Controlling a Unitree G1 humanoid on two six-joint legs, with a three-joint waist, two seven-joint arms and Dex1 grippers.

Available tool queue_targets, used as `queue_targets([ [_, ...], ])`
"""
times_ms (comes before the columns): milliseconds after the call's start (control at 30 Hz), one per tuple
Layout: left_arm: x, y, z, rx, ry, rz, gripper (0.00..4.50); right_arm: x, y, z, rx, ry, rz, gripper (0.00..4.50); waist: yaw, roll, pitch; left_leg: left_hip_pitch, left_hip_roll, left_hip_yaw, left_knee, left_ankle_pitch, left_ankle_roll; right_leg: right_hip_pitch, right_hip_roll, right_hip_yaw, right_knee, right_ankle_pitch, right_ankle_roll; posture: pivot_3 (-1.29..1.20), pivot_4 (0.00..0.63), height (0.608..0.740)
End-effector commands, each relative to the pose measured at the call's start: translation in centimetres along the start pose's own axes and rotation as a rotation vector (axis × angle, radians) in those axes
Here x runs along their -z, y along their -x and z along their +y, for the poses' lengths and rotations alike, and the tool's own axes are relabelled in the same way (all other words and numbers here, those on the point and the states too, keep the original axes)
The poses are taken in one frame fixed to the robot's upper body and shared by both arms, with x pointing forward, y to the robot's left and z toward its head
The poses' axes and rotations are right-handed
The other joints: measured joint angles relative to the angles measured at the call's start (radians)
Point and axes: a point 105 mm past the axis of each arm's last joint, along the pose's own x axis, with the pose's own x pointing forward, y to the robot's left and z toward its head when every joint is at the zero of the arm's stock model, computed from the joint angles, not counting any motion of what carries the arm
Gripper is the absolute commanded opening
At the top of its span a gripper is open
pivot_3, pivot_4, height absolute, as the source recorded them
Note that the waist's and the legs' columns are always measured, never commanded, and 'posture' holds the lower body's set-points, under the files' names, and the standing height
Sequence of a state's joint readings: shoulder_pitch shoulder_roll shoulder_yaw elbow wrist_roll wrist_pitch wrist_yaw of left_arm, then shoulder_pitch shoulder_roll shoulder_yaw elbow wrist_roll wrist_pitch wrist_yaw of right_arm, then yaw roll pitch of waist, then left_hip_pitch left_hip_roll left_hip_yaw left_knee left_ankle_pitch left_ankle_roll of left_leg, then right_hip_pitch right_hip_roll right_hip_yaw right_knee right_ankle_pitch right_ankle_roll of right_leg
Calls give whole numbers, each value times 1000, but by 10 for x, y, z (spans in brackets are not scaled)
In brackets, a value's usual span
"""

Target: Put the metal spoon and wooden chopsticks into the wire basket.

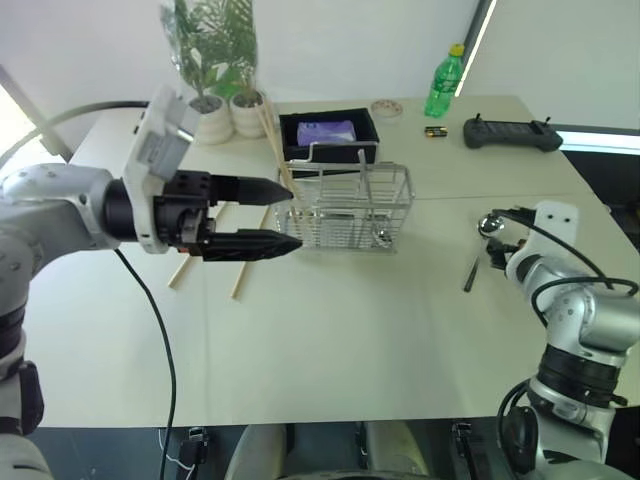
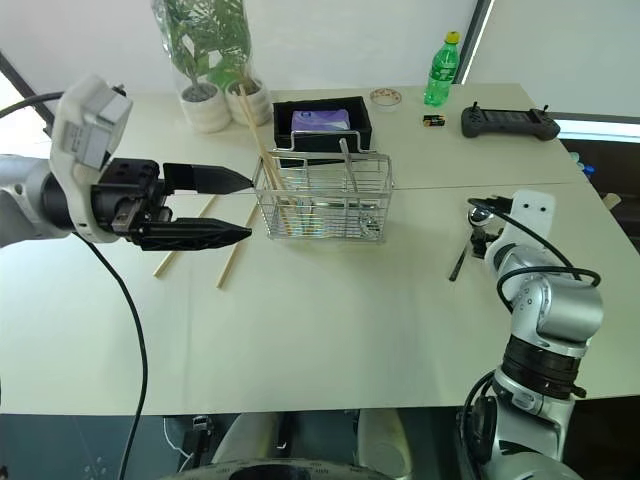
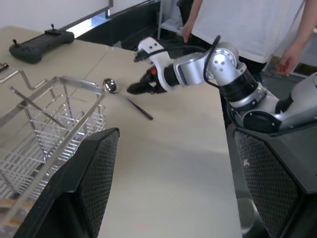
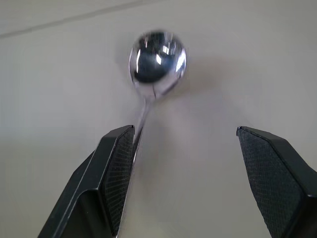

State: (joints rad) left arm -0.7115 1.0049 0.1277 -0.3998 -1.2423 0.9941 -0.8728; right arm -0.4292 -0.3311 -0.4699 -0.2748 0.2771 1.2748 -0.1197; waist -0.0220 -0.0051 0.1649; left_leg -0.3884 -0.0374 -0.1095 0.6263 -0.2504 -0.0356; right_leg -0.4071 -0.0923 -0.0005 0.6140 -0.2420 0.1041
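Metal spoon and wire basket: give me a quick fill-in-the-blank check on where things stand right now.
1. The metal spoon lies on the ____, outside the wire basket.
2. The right gripper hovers over the spoon's handle with its jaws ____.
3. Two of the wooden chopsticks lean inside the basket; ____ more lie on the table beside it.

Missing words: table; open; two

A pale table (image 1: 330,340) is carrying the wire basket (image 1: 350,212) near its middle, with two wooden chopsticks (image 1: 242,272) lying flat beside it on the robot's left. The metal spoon (image 4: 155,62) is lying on the right side. Along the far edge are sitting a black tray (image 1: 329,131), two potted plants (image 1: 212,110), a green bottle (image 1: 445,84) and a black controller (image 1: 510,133).
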Motion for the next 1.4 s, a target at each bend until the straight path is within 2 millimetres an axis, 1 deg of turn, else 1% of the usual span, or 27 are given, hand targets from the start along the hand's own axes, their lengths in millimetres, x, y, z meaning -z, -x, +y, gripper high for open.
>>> queue_targets([
  [33, -5, 2, 1, -1, -30, -7, 3863, -16, 5, 3, 3, -8, -75, 3362, 2, 0, 0, 0, 0, 0, 0, 0, 0, 0, 0, 0, 1, 0, 0, 0, 150, 714],
  [233, -7, 2, 2, -11, -33, -24, 3863, -27, 7, 4, 31, 39, -146, 3362, 4, 0, 0, 0, 1, -1, 1, 0, 0, 1, 2, 0, 0, 0, 0, 0, 150, 714],
  [367, -8, 2, 3, -16, -35, -32, 3863, -18, 1, 14, -3, -1, -96, 3362, 4, 0, 0, 0, 1, -1, 1, 0, 0, 1, 2, 0, 0, 0, 0, 0, 150, 714],
  [500, -10, 1, 4, -18, -38, -38, 3863, -12, -10, 16, 0, -18, -80, 3362, 4, 0, 0, 0, 1, -2, 1, 0, 0, 1, 2, 0, 0, 0, 0, 0, 150, 714],
  [667, -13, 1, 5, -21, -43, -44, 3863, 3, -29, 22, -33, -100, -14, 3362, 3, 0, 0, 0, 1, -2, 1, 0, 0, 1, 2, 0, 0, 0, 0, 0, 150, 714],
  [733, -14, 0, 5, -22, -46, -46, 3863, 8, -36, 22, -27, -92, -2, 3362, 1, -1, 0, 0, 1, -2, 1, 0, 0, 1, 2, 0, 0, 0, 0, 0, 150, 714],
  [833, -17, 0, 5, -24, -48, -47, 3863, 11, -40, 22, -11, -90, -1, 3362, 1, -2, -1, 1, 1, -2, 2, 0, 0, 2, 2, 0, 0, 0, 0, 0, 150, 714],
  [933, -17, 0, 5, -23, -46, -42, 3931, 12, -42, 22, -10, -92, -5, 2625, 1, -3, -1, 1, 1, -2, 2, 0, 0, 3, 2, 0, 0, 0, 0, 0, 150, 714],
  [1000, -17, 0, 3, -18, -44, -38, 3931, 13, -43, 23, -8, -92, -6, 1726, -2, -3, -1, 2, 1, -2, 2, 0, 0, 3, 2, 1, 1, 0, 0, 0, 150, 714],
  [1033, -17, 0, 2, -15, -44, -36, 3931, 13, -43, 22, -7, -93, -7, 1141, -2, -3, -1, 2, 1, -2, 2, 0, 0, 3, 3, 1, 1, 0, 0, 0, 150, 714],
  [1100, -17, 1, 1, -11, -40, -32, 3931, 13, -43, 23, -6, -94, -9, 146, -2, -3, -1, 2, 2, -2, 2, 0, 0, 3, 3, 1, 1, 0, 0, 0, 150, 714],
  [1133, -16, 1, 1, -10, -40, -29, 3931, 14, -43, 23, -6, -94, -10, 62, -2, -3, -1, 2, 2, -2, 2, 0, 0, 3, 3, 1, 1, 0, 0, 0, 150, 714],
  [1267, -15, 1, 1, -11, -41, -25, 3931, 14, -43, 21, 4, -80, -11, 62, -1, -3, -1, 2, 2, -2, 2, 0, 0, 3, 3, 1, 1, 0, 0, 0, 150, 714],
  [1367, -16, 1, 2, -12, -43, -27, 3931, 7, -42, 21, 2, -45, -49, 62, -1, -3, -1, 2, 2, -2, 2, 0, 0, 3, 3, 1, 1, 0, 0, 0, 150, 714],
  [1400, -16, 1, 2, -12, -43, -28, 3931, 1, -41, 21, 1, -15, -78, 62, -1, -3, -1, 2, 2, -2, 2, 0, 0, 3, 3, 1, 1, 0, 0, 0, 150, 714],
])
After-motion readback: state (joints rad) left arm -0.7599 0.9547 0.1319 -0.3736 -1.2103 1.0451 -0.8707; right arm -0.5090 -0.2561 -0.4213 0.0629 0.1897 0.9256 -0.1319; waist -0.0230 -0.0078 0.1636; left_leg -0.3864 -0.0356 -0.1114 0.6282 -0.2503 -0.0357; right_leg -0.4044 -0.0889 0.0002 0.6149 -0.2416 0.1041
